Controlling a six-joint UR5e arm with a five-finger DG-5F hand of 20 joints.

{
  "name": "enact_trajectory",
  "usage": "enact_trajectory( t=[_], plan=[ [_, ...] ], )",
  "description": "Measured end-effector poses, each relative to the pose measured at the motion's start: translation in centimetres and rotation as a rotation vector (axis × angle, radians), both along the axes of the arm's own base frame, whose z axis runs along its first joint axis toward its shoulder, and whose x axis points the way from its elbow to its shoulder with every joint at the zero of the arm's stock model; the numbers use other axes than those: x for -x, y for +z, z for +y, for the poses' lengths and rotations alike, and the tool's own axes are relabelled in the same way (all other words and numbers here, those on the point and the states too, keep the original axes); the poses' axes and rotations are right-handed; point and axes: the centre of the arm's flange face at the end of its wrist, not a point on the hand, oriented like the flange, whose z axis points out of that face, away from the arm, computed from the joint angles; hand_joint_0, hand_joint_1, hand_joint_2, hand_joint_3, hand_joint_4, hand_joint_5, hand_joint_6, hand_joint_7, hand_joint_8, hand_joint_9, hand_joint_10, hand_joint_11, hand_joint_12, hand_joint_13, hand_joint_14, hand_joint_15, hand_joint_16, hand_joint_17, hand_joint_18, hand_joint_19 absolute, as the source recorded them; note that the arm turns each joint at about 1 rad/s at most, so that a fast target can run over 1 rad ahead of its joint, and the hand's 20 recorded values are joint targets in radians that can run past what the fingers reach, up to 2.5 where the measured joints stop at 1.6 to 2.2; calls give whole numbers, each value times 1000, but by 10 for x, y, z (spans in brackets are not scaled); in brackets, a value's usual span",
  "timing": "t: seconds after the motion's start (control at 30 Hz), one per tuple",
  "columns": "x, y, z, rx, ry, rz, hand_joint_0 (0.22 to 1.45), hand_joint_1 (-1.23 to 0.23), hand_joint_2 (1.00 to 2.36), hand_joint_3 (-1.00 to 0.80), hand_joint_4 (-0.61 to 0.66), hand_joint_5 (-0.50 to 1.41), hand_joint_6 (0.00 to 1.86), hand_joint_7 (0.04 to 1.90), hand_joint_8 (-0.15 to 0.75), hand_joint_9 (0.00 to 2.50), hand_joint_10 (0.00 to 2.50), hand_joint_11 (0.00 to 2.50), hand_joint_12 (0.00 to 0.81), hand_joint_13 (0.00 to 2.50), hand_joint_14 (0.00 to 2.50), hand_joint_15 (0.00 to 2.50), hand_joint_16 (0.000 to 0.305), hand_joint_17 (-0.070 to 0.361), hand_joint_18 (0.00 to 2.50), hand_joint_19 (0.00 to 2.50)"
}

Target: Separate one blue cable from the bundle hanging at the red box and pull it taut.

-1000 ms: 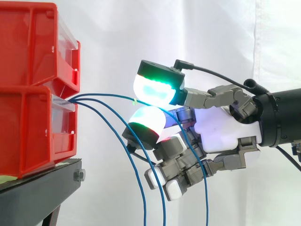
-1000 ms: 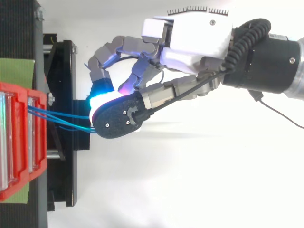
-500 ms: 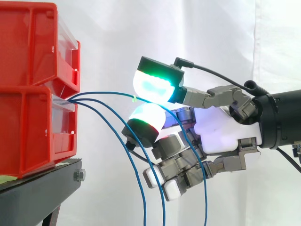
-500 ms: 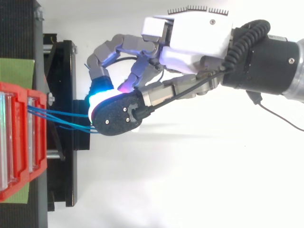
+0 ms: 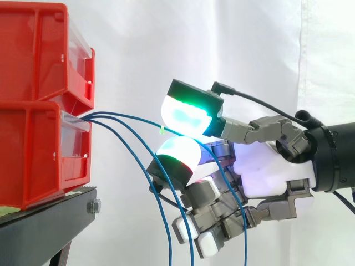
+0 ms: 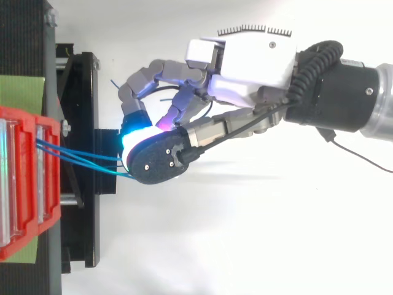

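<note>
Hand (image 5: 269, 172) reaches in from the right, level with the lower red bin (image 5: 39, 155). Two glowing fingertip pads (image 5: 187, 113) are closed together on the top blue cable (image 5: 130, 117), nipping it just past a small yellow-green mark (image 5: 161, 131). The other fingers are curled underneath.

The top blue cable leaves the bin's front with the bundle and runs to the pads in a shallow arc, not straight. It then drops through the hand across the curled fingers.

Two lower blue cables (image 5: 162, 210) sag from the same spot and hang free. One falls along the left edge of the hand. The other passes close by the lower pad's dark back; cannot tell whether it touches.

An upper red bin (image 5: 44, 50) is stacked on the lower one. Both sit on a black stand (image 5: 50, 219) before the white curtain (image 5: 249, 44). From above, a green sheet (image 6: 21, 92) lies on the stand beside the bins.
</note>
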Motion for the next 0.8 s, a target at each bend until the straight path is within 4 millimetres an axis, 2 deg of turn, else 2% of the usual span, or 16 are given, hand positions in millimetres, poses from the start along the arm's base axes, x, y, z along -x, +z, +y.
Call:
enact_trajectory(
  t=[0.23, 0.5, 0.8],
  plan=[
    [0, -3, 4, 0, 5, -9, 792, -634, 1000, -500, -98, -250, 981, 1458, 261, 1092, 18, 1297, 321, 936, 24, 668, 44, 99, 709, 646],
    [3, -15, 8, -3, 10, -16, 786, -643, 1002, -474, -88, -246, 984, 1439, 264, 1117, 16, 1287, 321, 959, 24, 682, 45, 101, 720, 663],
    [4, -31, 15, -10, 19, -75, 731, -696, 1017, -271, -34, -217, 968, 1492, 270, 1187, 20, 1290, 330, 968, 23, 686, 45, 101, 737, 701]
  ],
)
